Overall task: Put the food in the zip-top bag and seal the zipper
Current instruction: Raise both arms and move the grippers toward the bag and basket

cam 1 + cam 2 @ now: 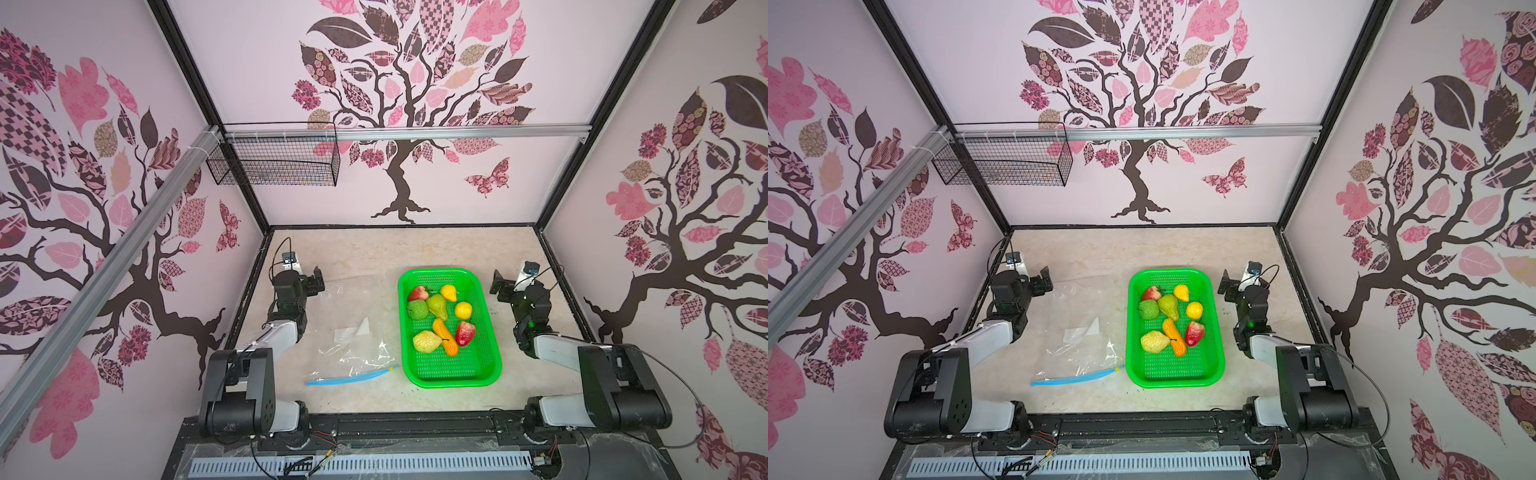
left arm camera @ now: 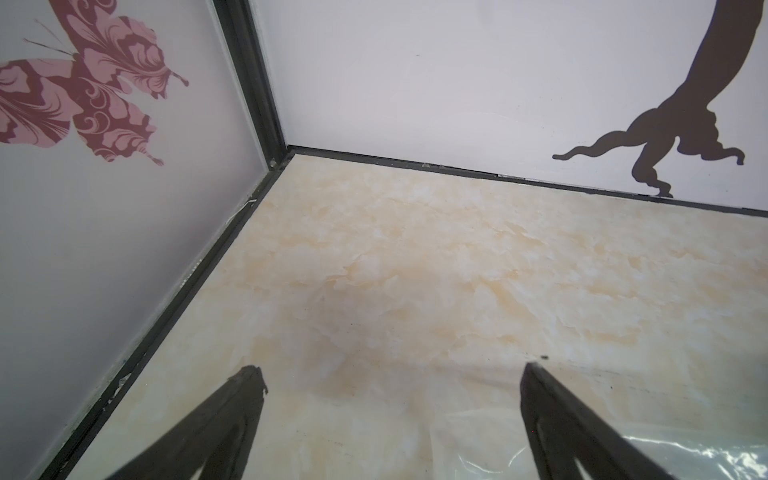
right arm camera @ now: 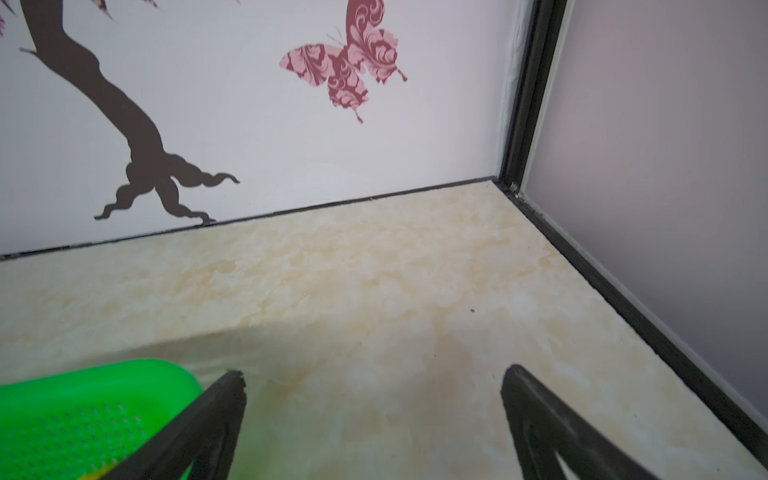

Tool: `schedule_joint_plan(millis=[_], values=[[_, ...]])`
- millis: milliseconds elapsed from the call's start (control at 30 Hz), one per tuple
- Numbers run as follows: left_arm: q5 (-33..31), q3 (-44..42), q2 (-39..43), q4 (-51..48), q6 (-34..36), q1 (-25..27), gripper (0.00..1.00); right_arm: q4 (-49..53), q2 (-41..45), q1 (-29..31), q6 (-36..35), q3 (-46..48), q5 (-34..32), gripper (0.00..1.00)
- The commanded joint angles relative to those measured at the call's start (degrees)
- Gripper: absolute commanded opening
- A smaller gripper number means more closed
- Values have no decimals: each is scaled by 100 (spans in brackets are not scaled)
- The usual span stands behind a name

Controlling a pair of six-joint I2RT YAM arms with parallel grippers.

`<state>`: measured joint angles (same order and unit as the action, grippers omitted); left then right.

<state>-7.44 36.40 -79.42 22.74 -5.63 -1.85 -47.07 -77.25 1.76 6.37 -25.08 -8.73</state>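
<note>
The food lies in a green mesh basket [image 1: 451, 370] [image 1: 1177, 372] right of centre: a red strawberry [image 1: 465, 332], a green pear [image 1: 437, 306], a yellow lemon [image 1: 463, 310], an orange carrot [image 1: 444, 336] and others. The clear zip-top bag [image 1: 353, 332] [image 1: 1084, 332] lies flat left of the basket. Its light-blue zipper [image 1: 349, 378] [image 1: 1075, 377] faces the front edge. My left gripper [image 1: 318, 280] [image 2: 390, 370] hovers open by the bag's far corner [image 2: 685, 457]. My right gripper [image 1: 498, 284] [image 3: 374, 373] is open and empty, beside the basket's far right corner [image 3: 83, 415].
Walls with tree decals close the table on three sides, with black frame rails along the floor. A black wire basket [image 1: 274, 160] hangs on the back wall at upper left. Both arm bases sit at the front edge.
</note>
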Motion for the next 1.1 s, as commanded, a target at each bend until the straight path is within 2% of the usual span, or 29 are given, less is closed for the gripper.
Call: schedule_joint_plan(millis=[0, 100, 267, 367, 500, 600, 767, 900, 1067], values=[[-175, 611, 103, -1129, -501, 9, 99, 2495, 409, 12, 823, -990, -180, 96], [-43, 943, 101, -1753, -1150, -69, 98, 3896, 469, 53, 1130, -1726, 258, 93], [1289, 1623, -193, -3005, -1924, -406, 98, 5769, 562, 234, 1531, -2534, 380, 92], [1930, 2024, -366, -3834, -1735, -393, 98, 6763, 515, 554, 1513, -2932, 455, 92], [1789, 1898, -277, -3715, -1436, -80, 98, 8036, 243, 1158, 1307, -3469, 458, 91], [1613, 2054, -371, -3797, -1181, 227, 98, 8737, -9, 1360, 1148, -3757, 530, 92], [2317, 2122, -630, -3549, -1535, 299, 98, 9156, -342, 1472, 956, -3901, 161, 90], [2639, 2122, -731, -3421, -1709, 308, 98, 9275, -669, 1479, 945, -3842, 79, 91], [2831, 2113, -801, -3320, -1853, 307, 98, 8797, -998, 1477, 911, -3465, -231, 94]])
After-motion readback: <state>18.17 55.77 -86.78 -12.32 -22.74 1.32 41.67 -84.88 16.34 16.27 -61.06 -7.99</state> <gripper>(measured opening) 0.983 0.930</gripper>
